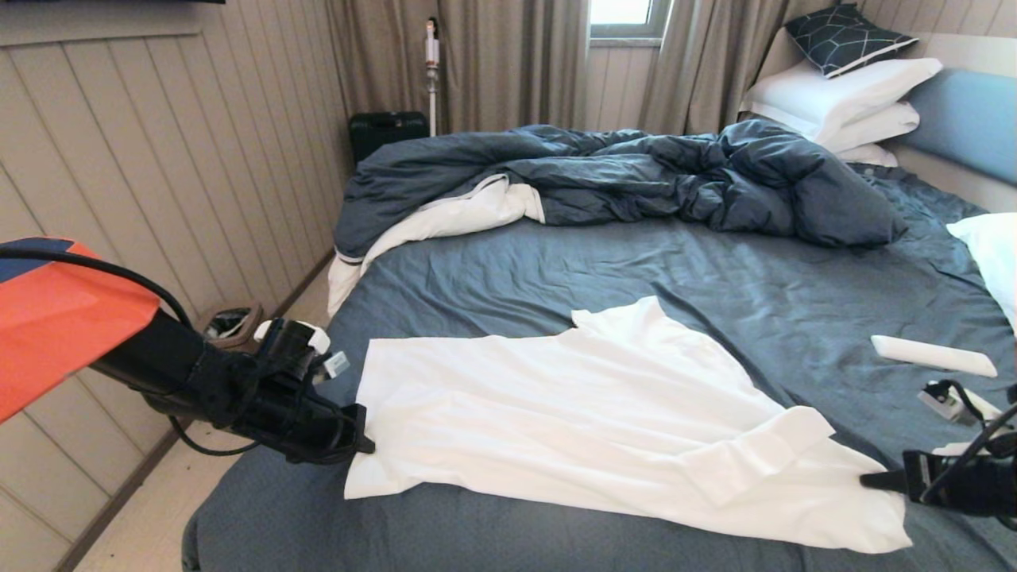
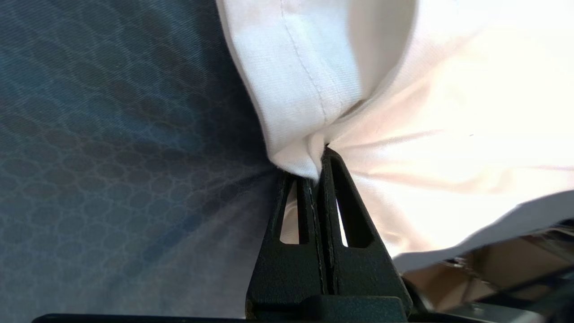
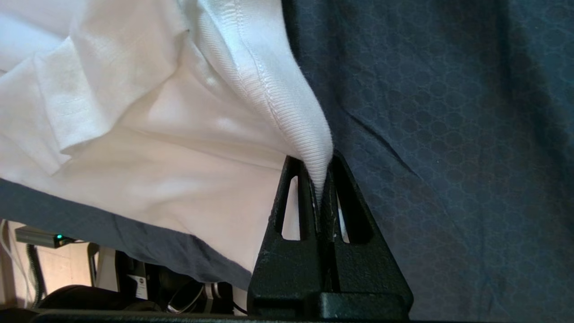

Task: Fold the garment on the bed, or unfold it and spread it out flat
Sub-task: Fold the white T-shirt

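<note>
1. the room is lit by soft daylight from a window [image 1: 624, 16] seen at the top of the head view, between the curtains [image 1: 508, 63].
2. the pane is blown out to near white.
3. the garment [image 1: 572, 413] is rendered very bright; in the left wrist view its cloth [image 2: 471, 112] is overexposed and detail is lost.
4. the bed [image 1: 715, 270] sheet is shown dim, with soft shadows in its creases.
5. a dark shadow is cast beside the left tool [image 2: 320, 154].
6. the sheet is blurred toward the wrist views' edges.
</note>
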You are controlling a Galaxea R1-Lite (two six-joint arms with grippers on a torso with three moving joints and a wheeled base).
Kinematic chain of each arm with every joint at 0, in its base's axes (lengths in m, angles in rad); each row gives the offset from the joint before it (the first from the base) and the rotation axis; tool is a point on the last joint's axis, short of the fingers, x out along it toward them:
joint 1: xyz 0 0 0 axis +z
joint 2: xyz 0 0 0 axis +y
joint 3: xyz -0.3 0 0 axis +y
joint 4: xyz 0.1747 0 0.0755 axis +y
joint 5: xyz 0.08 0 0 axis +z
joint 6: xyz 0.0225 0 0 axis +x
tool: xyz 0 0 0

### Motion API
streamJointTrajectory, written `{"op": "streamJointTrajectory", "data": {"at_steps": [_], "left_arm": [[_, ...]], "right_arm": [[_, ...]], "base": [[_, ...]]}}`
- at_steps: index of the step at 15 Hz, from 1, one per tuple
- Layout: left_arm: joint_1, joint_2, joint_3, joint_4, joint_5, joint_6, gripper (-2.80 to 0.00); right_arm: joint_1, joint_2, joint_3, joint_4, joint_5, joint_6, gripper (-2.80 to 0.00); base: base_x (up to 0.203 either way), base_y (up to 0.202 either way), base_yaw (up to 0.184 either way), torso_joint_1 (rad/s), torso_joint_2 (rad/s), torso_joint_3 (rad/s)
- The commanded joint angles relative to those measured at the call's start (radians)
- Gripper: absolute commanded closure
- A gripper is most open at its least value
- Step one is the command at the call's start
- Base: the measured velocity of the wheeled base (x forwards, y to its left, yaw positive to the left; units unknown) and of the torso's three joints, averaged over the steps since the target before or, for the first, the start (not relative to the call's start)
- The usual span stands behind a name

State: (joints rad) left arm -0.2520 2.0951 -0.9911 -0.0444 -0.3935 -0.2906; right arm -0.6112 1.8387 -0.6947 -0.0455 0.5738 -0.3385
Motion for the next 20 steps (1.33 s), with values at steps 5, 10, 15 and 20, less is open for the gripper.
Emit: {"op": "streamJointTrajectory", "data": {"at_steps": [5,10,15,20], "left_arm": [[-0.010,-0.075,-0.013,0.084,-0.046,-0.008,0.00],[0.038,-0.170,-0.007,0.307,-0.041,0.123,0.00],[0.035,-0.133,-0.039,0.325,-0.046,0.148,0.00],[0.034,-0.086,-0.070,0.319,-0.050,0.153,0.00]], "right_arm": [[-0.001,-0.001,0.001,0.001,0.003,-0.002,0.00],[-0.010,0.002,-0.006,0.009,-0.006,-0.013,0.00],[-0.009,0.007,-0.016,0.009,-0.011,-0.014,0.00],[-0.002,0.015,-0.029,0.009,-0.011,-0.014,0.00]], "base": [[0.000,0.000,0.000,0.000,0.00,0.000],[0.000,0.000,0.000,0.000,0.00,0.000],[0.000,0.000,0.000,0.000,0.00,0.000],[0.000,0.000,0.000,0.000,0.00,0.000]]}}
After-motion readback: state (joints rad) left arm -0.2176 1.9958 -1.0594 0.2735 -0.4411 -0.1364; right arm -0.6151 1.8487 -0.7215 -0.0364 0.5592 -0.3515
